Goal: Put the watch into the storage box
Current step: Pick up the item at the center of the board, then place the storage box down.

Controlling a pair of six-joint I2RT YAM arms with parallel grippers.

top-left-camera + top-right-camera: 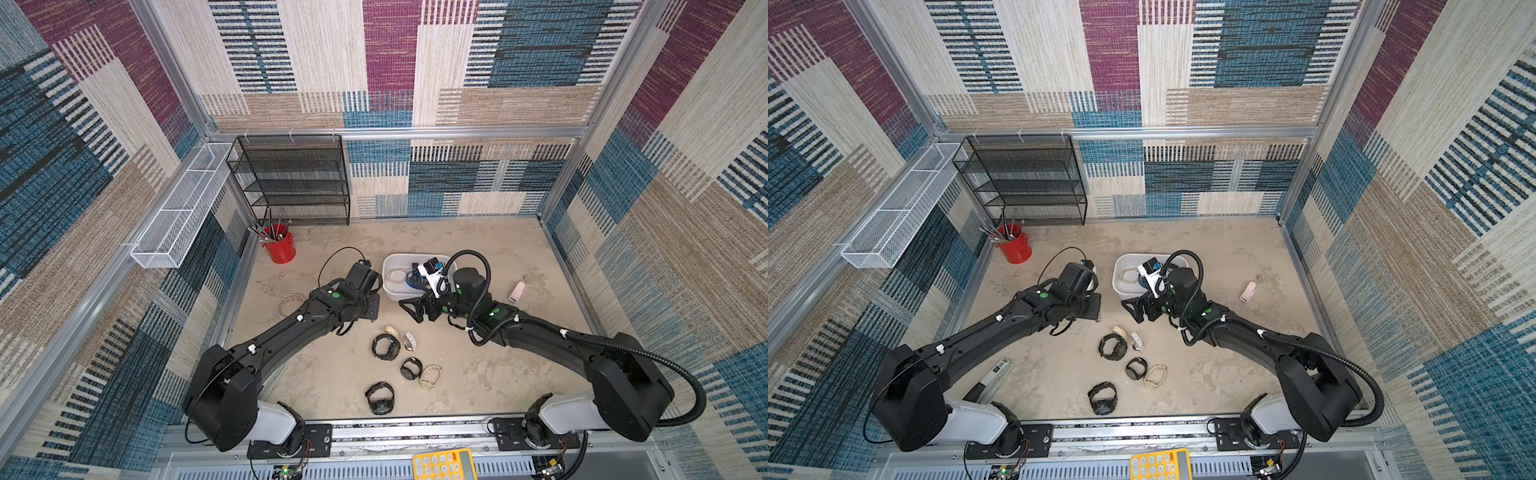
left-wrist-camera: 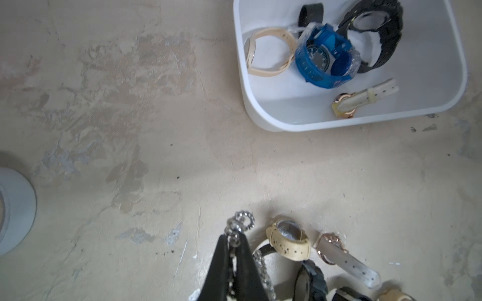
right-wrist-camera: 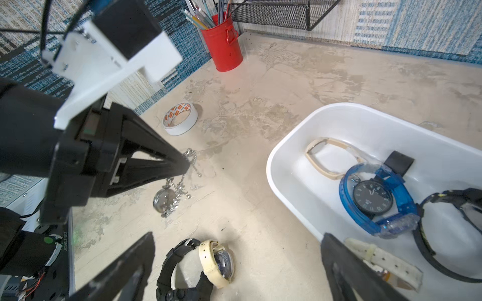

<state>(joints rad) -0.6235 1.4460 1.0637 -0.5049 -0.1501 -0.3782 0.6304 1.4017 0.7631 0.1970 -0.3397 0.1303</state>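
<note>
While the task stands part done, the left gripper (image 3: 185, 164) pinches the link chain of the round silver metal watch (image 3: 164, 201). The watch dangles below the fingertips over bare table, near the white smooth plastic storage box (image 3: 287, 130) but outside it. Whether its case is clear of the table surface cannot be told.

Done, judging by contents: the box holds a translucent blue plastic watch (image 2: 322, 58), a cream looped-strap watch (image 2: 266, 52), a black rubber watch (image 2: 378, 31) and a white-strap watch with a gold-toned case (image 2: 362, 100).

Left to do: carry and release the silver watch. After that, a cluster of six loose black and cream wristwatches (image 1: 385, 346) lies on the table nearer the arm bases.

Right gripper (image 1: 413, 311): jaws spread wide, empty, hanging at the box's near wall.

Room to move:
- Bare table lies between the left gripper and the nearest box corner, with nothing in the path.
- The rim is low and rounded, but the dangling case probably needs lifting to pass over it.
- Free floor shows inside between the cream watch and the white-strap watch.
- The right gripper crowds the near wall, so entry over the box's left end looks freer.
- The white tape roll (image 3: 180, 118) and the red metal pen cup (image 3: 225, 47) sit well apart from that path.
</note>
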